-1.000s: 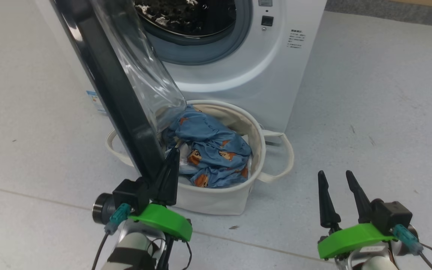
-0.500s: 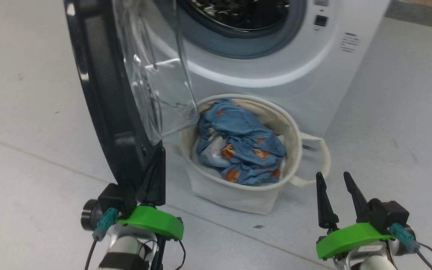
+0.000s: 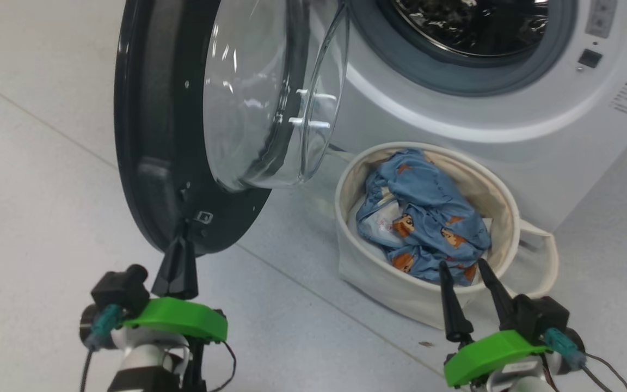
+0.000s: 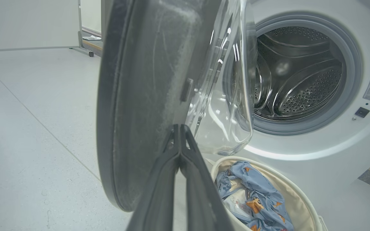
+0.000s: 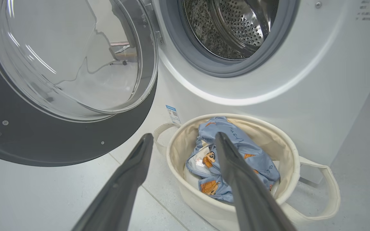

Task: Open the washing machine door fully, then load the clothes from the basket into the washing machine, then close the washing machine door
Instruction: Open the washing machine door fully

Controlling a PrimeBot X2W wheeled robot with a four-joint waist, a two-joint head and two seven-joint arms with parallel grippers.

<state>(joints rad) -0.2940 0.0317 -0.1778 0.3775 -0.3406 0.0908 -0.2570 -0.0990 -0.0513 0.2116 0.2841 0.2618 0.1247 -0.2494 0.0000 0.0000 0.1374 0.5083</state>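
Two grippers, one basket [image 3: 379, 283], one door [image 3: 150, 136], one washer [image 3: 509, 120].
My left gripper [image 3: 183, 242] is pressed shut, tips at the door's lower rim; right gripper [image 3: 462, 263] spread, empty, just before the basket; clothes [image 3: 428, 212] heaped inside it; beyond, the door stands wide open on the washer.

Pale grey floor [image 3: 47, 179] is carrying everything. A thin seam [image 3: 302, 286] is running across it diagonally, from upper left toward lower right of the head view. The washer [image 3: 455, 125] is standing on it at upper right. The basket [image 3: 379, 283] is sitting just in front of the washer, right of centre. A small dark speck [image 3: 426, 344] is lying near the basket's base. In the left wrist view, a white panel's foot [image 4: 83, 51] is resting on the floor at upper left.
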